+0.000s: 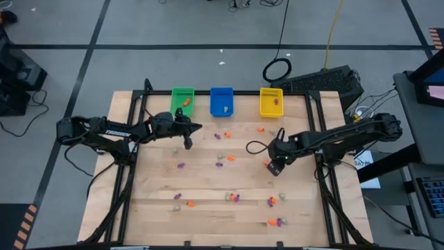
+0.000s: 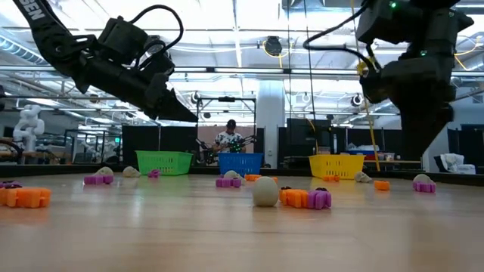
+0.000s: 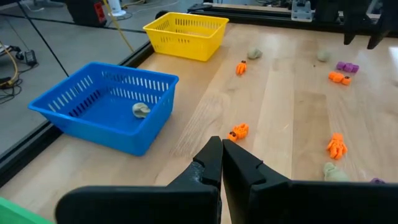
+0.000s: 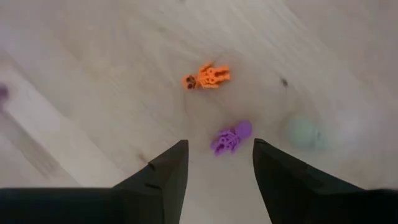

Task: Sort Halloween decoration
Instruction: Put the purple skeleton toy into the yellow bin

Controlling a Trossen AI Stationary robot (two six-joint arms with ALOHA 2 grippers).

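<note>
Right gripper [image 4: 217, 165] hovers partly open over a purple trinket [image 4: 231, 137] mid-table; an orange one [image 4: 206, 77] and a pale one [image 4: 303, 132] lie near, risking a wrong catch. Left gripper [image 3: 222, 163], closed and empty, waits by the green bin.

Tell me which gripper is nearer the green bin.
Left. The left gripper hovers just in front of the green bin; the right gripper is far across the table.

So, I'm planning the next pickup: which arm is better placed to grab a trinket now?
Right. Its gripper hangs open directly over a purple trinket, while the left gripper is shut, with nothing between its fingers.
</note>
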